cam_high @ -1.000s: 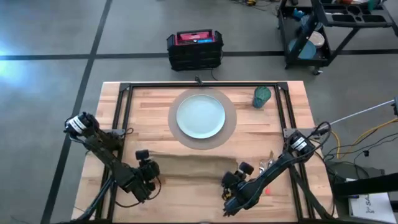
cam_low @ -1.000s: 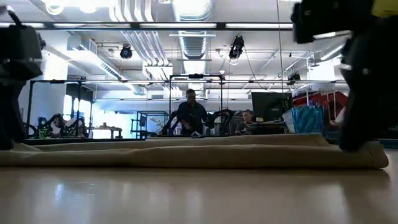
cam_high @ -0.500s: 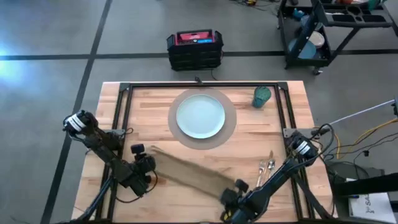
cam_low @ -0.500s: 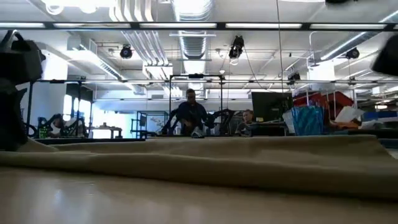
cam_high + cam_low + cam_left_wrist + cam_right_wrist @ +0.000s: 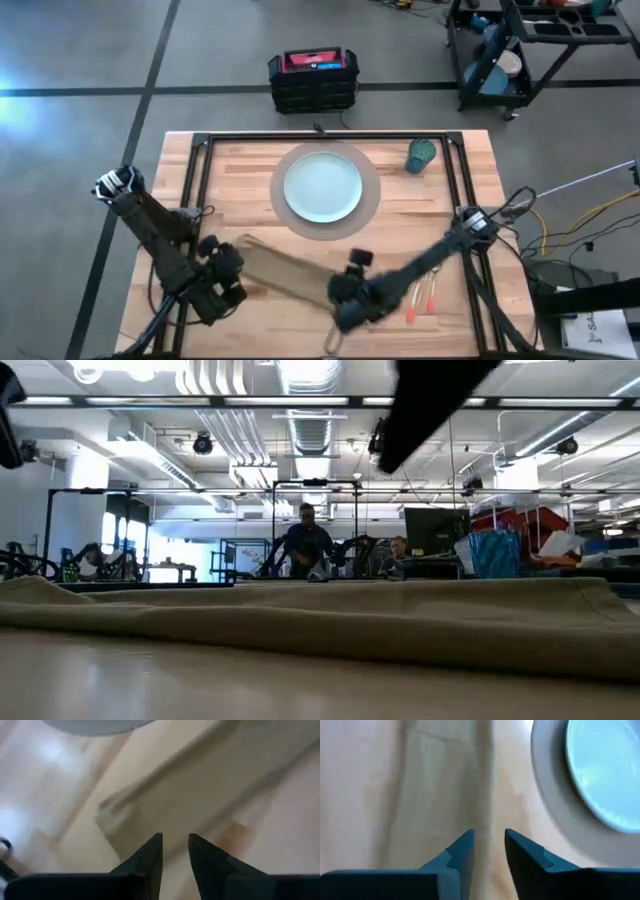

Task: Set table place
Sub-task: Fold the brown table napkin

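The pale blue plate lies on the round tan mat at the table's far middle, with the teal cup to its right. The tan napkin, folded into a long strip, lies flat and slanted across the near part of the table. It fills the low view as a band. My left gripper hovers open over the napkin's left end. Open too, my right gripper hovers over its right end. Fork and knife, orange handles, lie near right.
Black frame rails run along the table's left and right sides. A black crate sits on the floor past the far edge, and a black cart stands at far right. People work in the room beyond.
The napkin, a level strip between both grippers a second ago, has swung to a slant: its right end went toward the near edge while its left end stayed. Both grippers have since risen clear of it. The right has gone leftward along it and the left has drawn back left.
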